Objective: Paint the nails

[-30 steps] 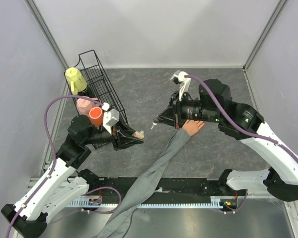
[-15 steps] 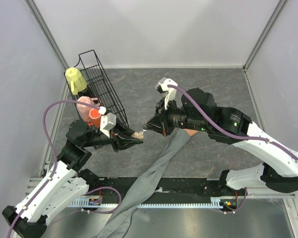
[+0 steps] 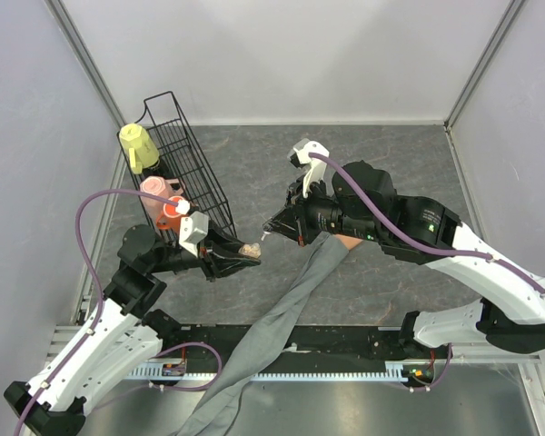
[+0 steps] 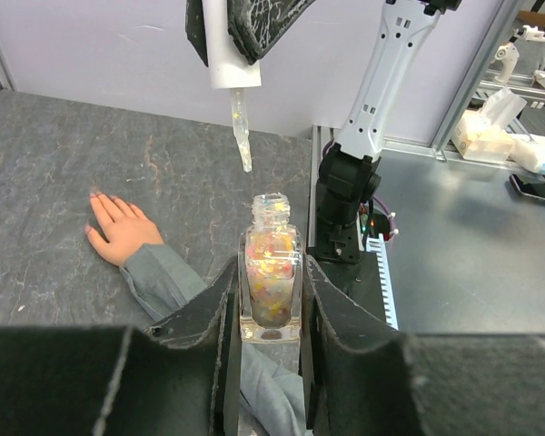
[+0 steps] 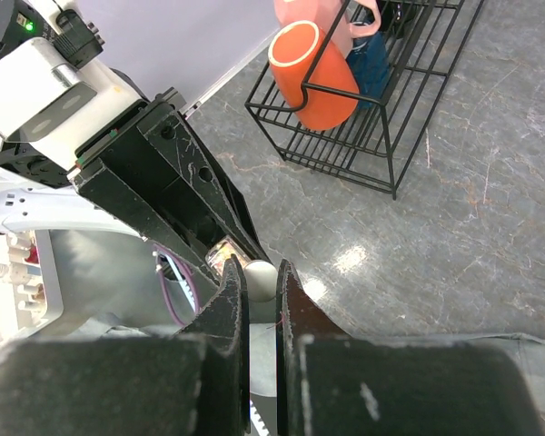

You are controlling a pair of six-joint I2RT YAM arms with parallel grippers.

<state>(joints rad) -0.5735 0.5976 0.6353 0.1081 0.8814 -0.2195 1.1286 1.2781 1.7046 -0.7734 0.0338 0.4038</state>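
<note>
Two claws are clamped: the left gripper (image 4: 270, 307) on a glitter polish bottle (image 4: 271, 263), the right gripper (image 5: 262, 295) on the brush cap (image 4: 221, 45), with the brush (image 4: 242, 132) just above the open neck. Loading the brush seems the step in hand. Next comes a steady carry to the nails (image 4: 94, 194), at nine o'clock of the bottle in the left wrist view.

White-and-black arms (image 3: 118, 329), purple cables (image 3: 81, 227), black fingers (image 4: 345, 350)

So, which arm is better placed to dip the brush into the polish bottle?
The right. The right gripper holds the white cap, and its brush hangs close above the open bottle, which the left gripper clamps upright.
</note>
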